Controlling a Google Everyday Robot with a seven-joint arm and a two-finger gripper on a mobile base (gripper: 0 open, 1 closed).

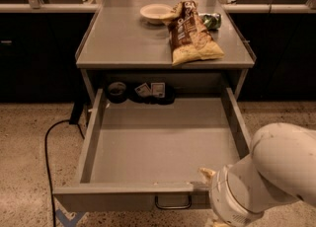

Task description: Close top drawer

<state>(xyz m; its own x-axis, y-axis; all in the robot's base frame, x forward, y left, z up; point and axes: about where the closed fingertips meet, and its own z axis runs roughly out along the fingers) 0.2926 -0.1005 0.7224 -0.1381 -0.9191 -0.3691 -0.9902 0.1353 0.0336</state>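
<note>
The top drawer (123, 197) is a wide, shallow grey metal drawer, pulled far out of the cabinet under the table. Its small dark wire loop handle (173, 204) sits at the centre of the flat front. My gripper (207, 173) is at the right end of the drawer's front edge. Only a small tan tip shows above the rim, and the rest is hidden behind my bulky white arm (269, 176) at the lower right. At the back of the drawer lie a dark roll (117, 92) and small packets (151, 90).
On the grey table top (123, 38) stand a white bowl (155, 12), a brown chip bag (190, 34) and a green item (212, 20). A black cable (48, 144) runs over the speckled floor on the left. Dark cabinets line the back wall.
</note>
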